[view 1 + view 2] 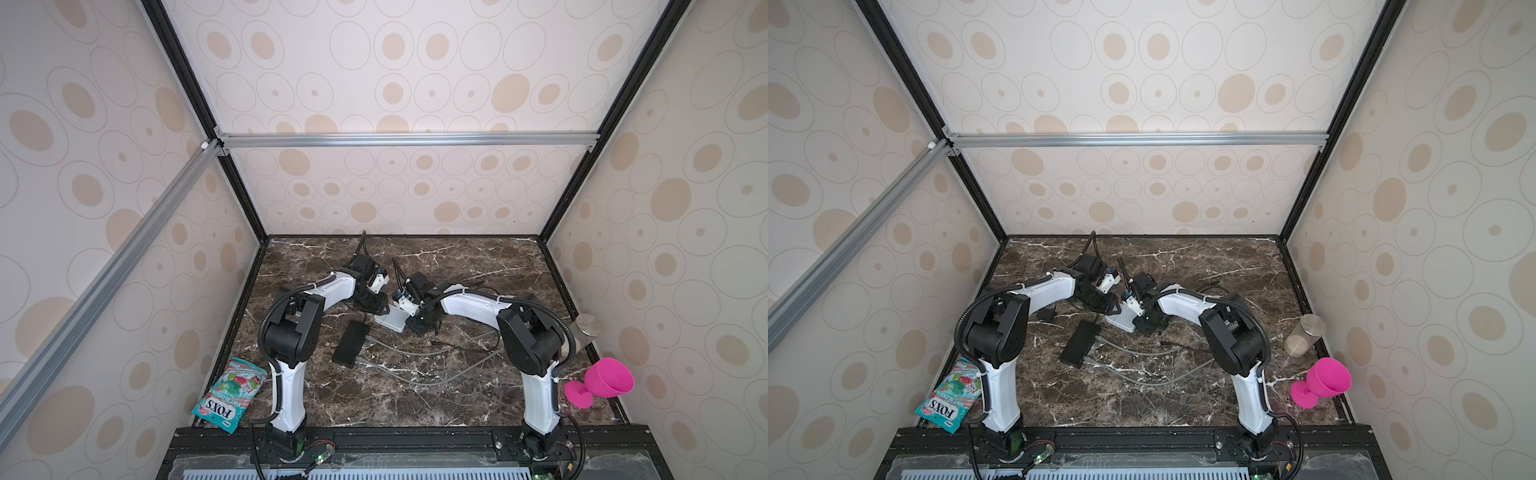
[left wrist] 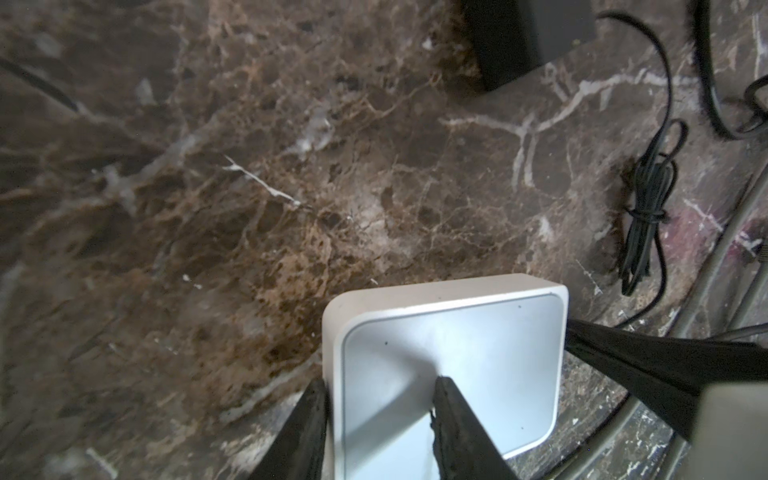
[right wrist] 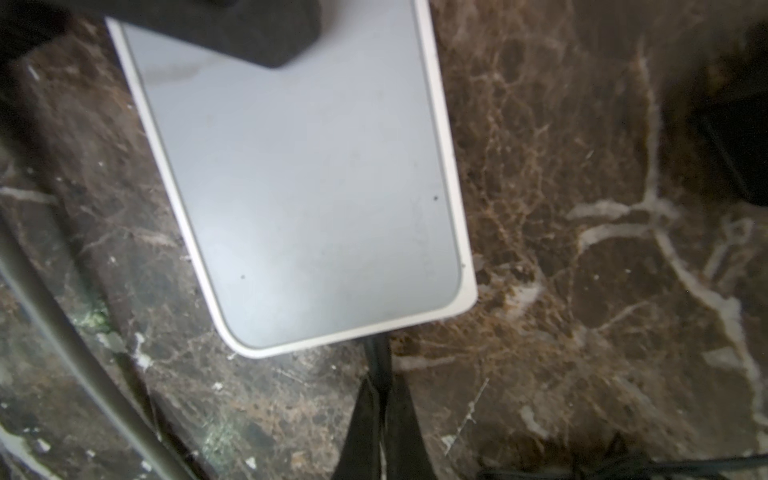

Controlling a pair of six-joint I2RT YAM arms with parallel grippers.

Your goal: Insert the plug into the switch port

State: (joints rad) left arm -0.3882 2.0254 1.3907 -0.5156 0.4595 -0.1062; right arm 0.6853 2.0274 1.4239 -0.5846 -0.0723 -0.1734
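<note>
The switch was a flat white box with a grey top and rounded corners; it lay mid-way across the table, long axis running from the left gripper, clamped on one end, to the right gripper; that one was pinched tight on the thin black plug, which pointed at the switch's short end, touching it.

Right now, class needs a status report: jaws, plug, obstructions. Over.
Left jaws clamp switch. Right jaws shut on plug, at switch edge; seating unseen. Nothing blocking.
</note>
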